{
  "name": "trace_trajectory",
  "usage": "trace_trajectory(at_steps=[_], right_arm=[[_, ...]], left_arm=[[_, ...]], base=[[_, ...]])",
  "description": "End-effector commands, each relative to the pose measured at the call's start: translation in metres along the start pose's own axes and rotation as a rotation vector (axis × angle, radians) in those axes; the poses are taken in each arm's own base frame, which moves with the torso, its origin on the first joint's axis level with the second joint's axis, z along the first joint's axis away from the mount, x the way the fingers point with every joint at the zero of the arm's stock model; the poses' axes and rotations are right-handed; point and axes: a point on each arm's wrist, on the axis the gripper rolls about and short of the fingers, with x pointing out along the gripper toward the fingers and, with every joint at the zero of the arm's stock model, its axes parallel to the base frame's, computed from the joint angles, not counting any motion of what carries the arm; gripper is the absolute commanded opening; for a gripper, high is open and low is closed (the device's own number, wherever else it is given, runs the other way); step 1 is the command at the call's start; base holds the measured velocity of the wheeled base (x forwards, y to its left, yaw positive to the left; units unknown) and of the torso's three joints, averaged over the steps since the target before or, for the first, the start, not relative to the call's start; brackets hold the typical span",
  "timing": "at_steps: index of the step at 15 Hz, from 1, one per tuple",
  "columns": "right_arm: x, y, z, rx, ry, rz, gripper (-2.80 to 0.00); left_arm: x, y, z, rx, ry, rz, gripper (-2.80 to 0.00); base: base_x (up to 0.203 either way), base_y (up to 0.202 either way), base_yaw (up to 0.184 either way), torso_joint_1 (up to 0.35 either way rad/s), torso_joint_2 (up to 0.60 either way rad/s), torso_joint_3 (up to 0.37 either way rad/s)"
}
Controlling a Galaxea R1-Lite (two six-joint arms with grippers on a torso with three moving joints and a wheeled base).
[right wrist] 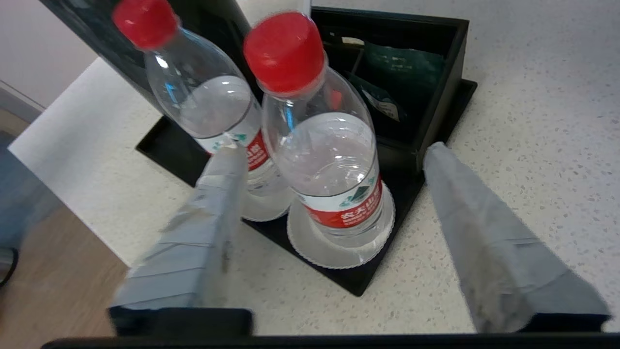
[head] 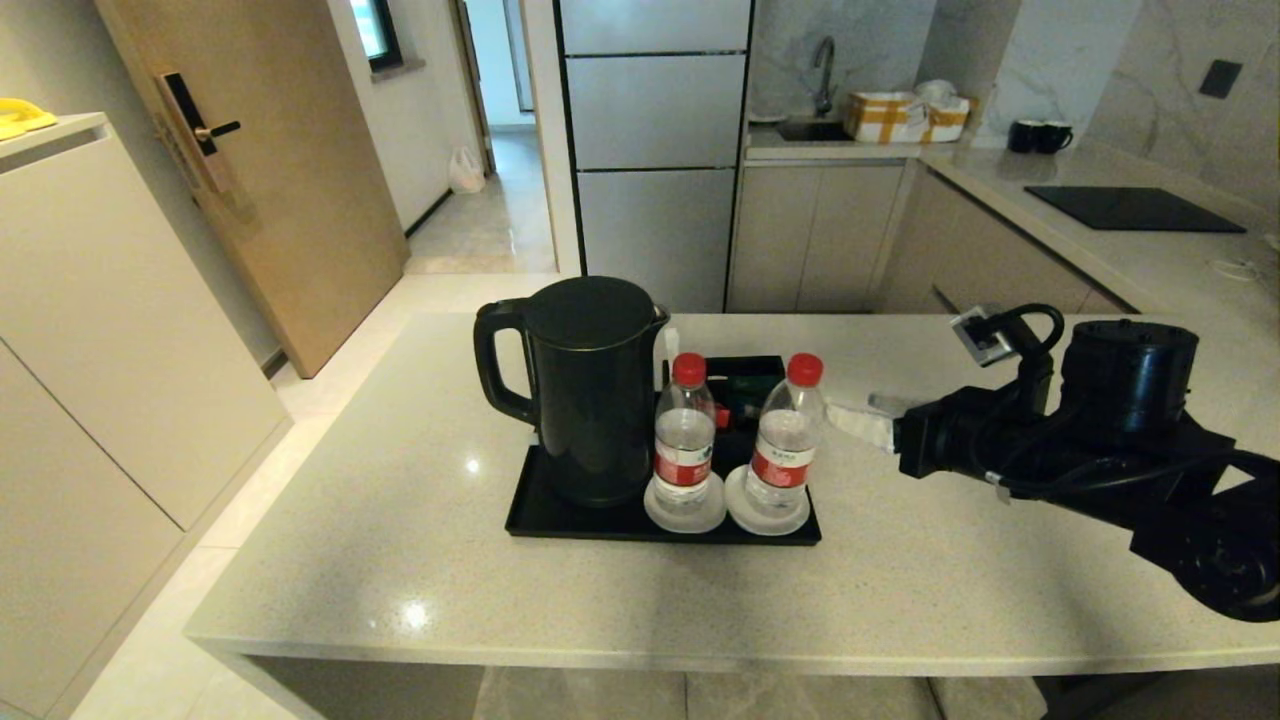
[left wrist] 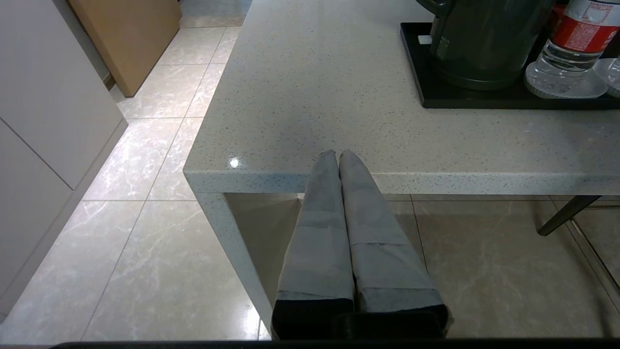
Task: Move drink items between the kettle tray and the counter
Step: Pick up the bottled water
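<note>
Two clear water bottles with red caps, the left bottle [head: 684, 440] and the right bottle [head: 790, 435], stand side by side on white coasters at the front of the black kettle tray [head: 560, 525]. The tray lies on the beige speckled counter [head: 400, 500] with the black kettle [head: 590, 390] on its left half. My right gripper [head: 850, 418] reaches in level from the right, open, its tips just beside the right bottle. In the right wrist view that bottle [right wrist: 315, 121] shows between the spread fingers of the right gripper [right wrist: 334, 149], untouched. My left gripper [left wrist: 337, 152] is shut and empty at the counter's near edge.
A black sachet box [head: 745, 380] sits at the tray's back right, behind the bottles. Bare counter lies right of the tray, under my right arm. Behind the counter are a worktop with a black hob [head: 1130, 208], two dark mugs [head: 1040, 135] and a sink.
</note>
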Motion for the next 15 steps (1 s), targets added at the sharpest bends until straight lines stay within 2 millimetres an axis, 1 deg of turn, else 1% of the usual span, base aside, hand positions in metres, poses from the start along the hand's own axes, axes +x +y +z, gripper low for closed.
trace_trajectory(at_steps=[1,2,3,4,5,6,7,9,11,13,15], right_arm=[[0.016,-0.003,-0.021,0.007,0.029,0.010,0.00],[0.023,-0.003,-0.028,0.004,0.030,0.001,0.00],[0.029,0.000,-0.032,-0.006,0.012,-0.018,0.00],[0.031,0.000,-0.032,-0.008,0.007,-0.022,0.00],[0.037,0.003,-0.037,-0.014,-0.009,-0.046,0.00],[0.047,0.007,-0.047,-0.018,-0.007,-0.071,0.00],[0.054,0.014,-0.050,-0.027,-0.020,-0.076,0.00],[0.056,0.015,-0.049,-0.030,-0.033,-0.080,0.00],[0.066,0.015,-0.050,-0.033,-0.037,-0.075,0.00],[0.074,0.016,-0.054,-0.033,-0.029,-0.068,0.00],[0.078,0.014,-0.057,-0.032,-0.024,-0.069,0.00]], left_arm=[[0.000,0.000,0.000,0.000,0.001,0.000,-2.80],[0.000,0.000,0.000,0.000,0.001,0.000,-2.80],[0.000,0.000,0.000,0.000,0.001,0.000,-2.80],[0.000,0.000,0.000,0.000,0.001,0.000,-2.80],[0.000,0.000,0.000,0.000,0.001,0.000,-2.80],[0.000,0.000,0.000,0.000,0.001,0.000,-2.80],[0.000,0.000,0.000,0.000,0.001,0.000,-2.80],[0.000,0.000,0.000,0.000,0.001,0.000,-2.80],[0.000,0.000,0.000,0.000,0.001,0.000,-2.80],[0.000,0.000,0.000,0.000,0.001,0.000,-2.80],[0.000,0.000,0.000,0.000,0.001,0.000,-2.80]], base=[[0.000,0.000,0.000,0.000,0.00,0.000],[0.000,0.000,0.000,0.000,0.00,0.000],[0.000,0.000,0.000,0.000,0.00,0.000],[0.000,0.000,0.000,0.000,0.00,0.000],[0.000,0.000,0.000,0.000,0.00,0.000],[0.000,0.000,0.000,0.000,0.00,0.000],[0.000,0.000,0.000,0.000,0.00,0.000],[0.000,0.000,0.000,0.000,0.00,0.000],[0.000,0.000,0.000,0.000,0.00,0.000],[0.000,0.000,0.000,0.000,0.00,0.000],[0.000,0.000,0.000,0.000,0.00,0.000]])
